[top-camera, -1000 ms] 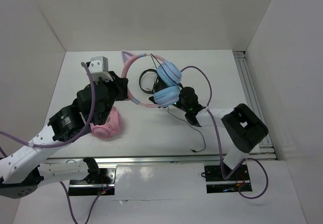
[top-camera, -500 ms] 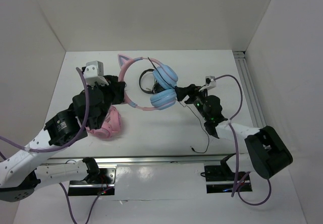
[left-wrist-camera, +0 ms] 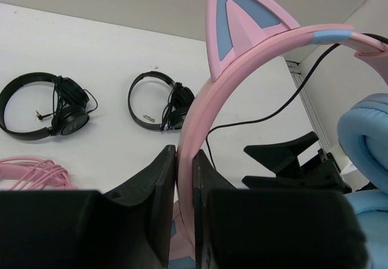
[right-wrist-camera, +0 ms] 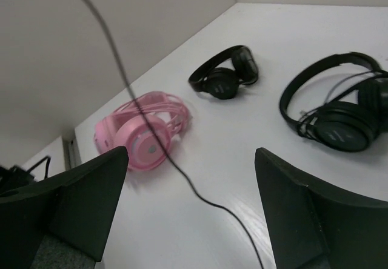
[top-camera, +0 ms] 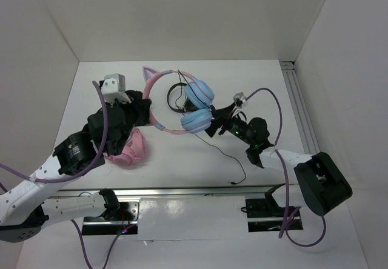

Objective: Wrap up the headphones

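headphones unmoved, right fingers opened wider

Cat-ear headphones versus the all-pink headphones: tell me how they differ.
The cat-ear headphones have light blue cups; the all-pink headphones are pink throughout. The left gripper clamps the cat-ear headband; the all-pink pair lies on the table. The cat-ear pair's black cable trails loose; the all-pink pair's is bundled. Both are over-ear.

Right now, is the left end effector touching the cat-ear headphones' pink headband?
Touching. Left wrist view: the left end effector clamps the pink headband, no gap.
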You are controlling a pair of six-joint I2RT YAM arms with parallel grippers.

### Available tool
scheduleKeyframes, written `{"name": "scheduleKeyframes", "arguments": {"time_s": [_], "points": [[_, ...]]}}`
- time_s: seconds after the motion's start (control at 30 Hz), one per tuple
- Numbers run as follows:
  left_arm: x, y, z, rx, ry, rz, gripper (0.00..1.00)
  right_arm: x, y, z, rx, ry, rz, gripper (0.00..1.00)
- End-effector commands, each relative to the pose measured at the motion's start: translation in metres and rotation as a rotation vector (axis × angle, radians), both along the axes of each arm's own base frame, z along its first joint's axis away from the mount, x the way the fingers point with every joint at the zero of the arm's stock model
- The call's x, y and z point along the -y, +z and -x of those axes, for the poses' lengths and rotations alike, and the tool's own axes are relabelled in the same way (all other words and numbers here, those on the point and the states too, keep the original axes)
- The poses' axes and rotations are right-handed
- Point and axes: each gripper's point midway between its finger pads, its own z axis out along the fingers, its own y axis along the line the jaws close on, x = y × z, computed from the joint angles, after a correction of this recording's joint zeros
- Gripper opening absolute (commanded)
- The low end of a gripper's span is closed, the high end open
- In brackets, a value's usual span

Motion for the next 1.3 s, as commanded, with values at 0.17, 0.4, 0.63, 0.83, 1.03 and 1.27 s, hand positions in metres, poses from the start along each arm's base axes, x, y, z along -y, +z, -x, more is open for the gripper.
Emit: {"name": "scheduleKeyframes", "arguments": {"time_s": [0.17,0.4,0.63,0.83,1.03,1.27], "points": [[-0.008,0.056,0.007,0.108,0.008,0.221,0.00,-0.054,-0.001,0.022,0.135,0.248,0.217,0.89],[-0.009,0.057,0.009,0.107,-0.001,0.222,0.00,-0.061,-0.031,-0.001,0.093,0.151,0.266,0.85],[-0.015,0.057,0.009,0.105,0.023,0.214,0.00,-0.076,-0.045,-0.003,0.076,0.151,0.229,0.42],[-0.021,0.059,0.006,0.106,0.044,0.222,0.00,-0.091,-0.047,0.002,0.072,0.186,0.209,0.00],[-0.021,0.043,-0.007,0.072,0.122,0.209,0.00,-0.100,-0.032,0.016,0.105,0.172,0.193,0.00],[-0.018,0.028,-0.036,0.038,0.269,0.180,0.00,-0.117,-0.028,0.064,0.133,0.229,0.256,0.00]]}}
